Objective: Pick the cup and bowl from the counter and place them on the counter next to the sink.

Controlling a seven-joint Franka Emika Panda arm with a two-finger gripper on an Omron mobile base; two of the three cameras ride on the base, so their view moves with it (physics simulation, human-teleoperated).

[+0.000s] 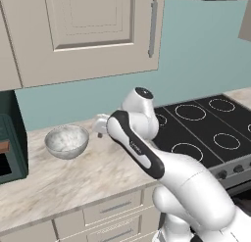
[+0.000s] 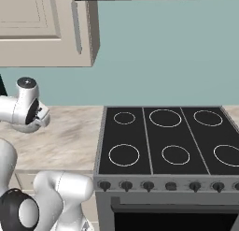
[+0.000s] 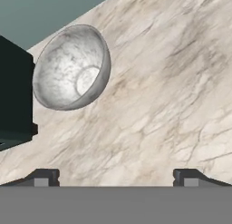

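The grey-white speckled bowl [image 1: 66,140] stands upright and empty on the beige marbled counter [image 1: 73,180], at its back left. In the hand view the bowl [image 3: 72,66] lies at the upper left, well ahead of the fingers. My gripper [image 1: 100,133] hovers above the counter just right of the bowl, apart from it. The gripper [image 3: 116,178] is open, its fingertips [image 3: 45,177] spread wide over bare counter [image 3: 158,96] with nothing between them. The cup and the sink are out of view.
A dark green appliance [image 1: 10,138] stands on the counter close to the bowl's left, and its dark side [image 3: 13,96] nearly touches the bowl in the hand view. The black stovetop [image 2: 168,136] adjoins the counter on the right. Cream wall cabinets [image 1: 88,30] hang overhead.
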